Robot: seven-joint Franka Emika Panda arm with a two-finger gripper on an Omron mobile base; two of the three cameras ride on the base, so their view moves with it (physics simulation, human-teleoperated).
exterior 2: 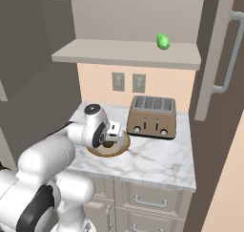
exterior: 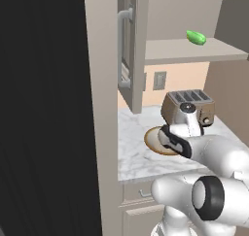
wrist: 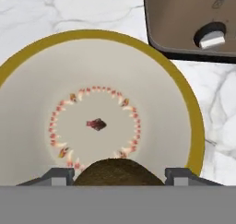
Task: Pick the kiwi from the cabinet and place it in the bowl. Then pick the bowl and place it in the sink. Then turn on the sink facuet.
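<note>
Two fingertips of the gripper [wrist: 118,174] clasp the kiwi [wrist: 119,172] right above the bowl [wrist: 41,103] on the marble counter [exterior 2: 157,159]; a toaster [exterior 2: 152,116] sits just beyond.

A home kitchen.
A marble counter [exterior 2: 157,159] carries a toaster [exterior 2: 152,117], with drawers [exterior 2: 150,200] below, a wall cabinet [exterior 2: 128,54] above and wall outlets [exterior 2: 128,82] behind.

The marble counter [exterior 2: 157,162] carries the bowl [exterior 2: 120,147] and, just beside it, a toaster [exterior 2: 151,117]. The cabinet shelf [exterior 2: 119,54] above holds a green item [exterior 2: 163,41].
</note>
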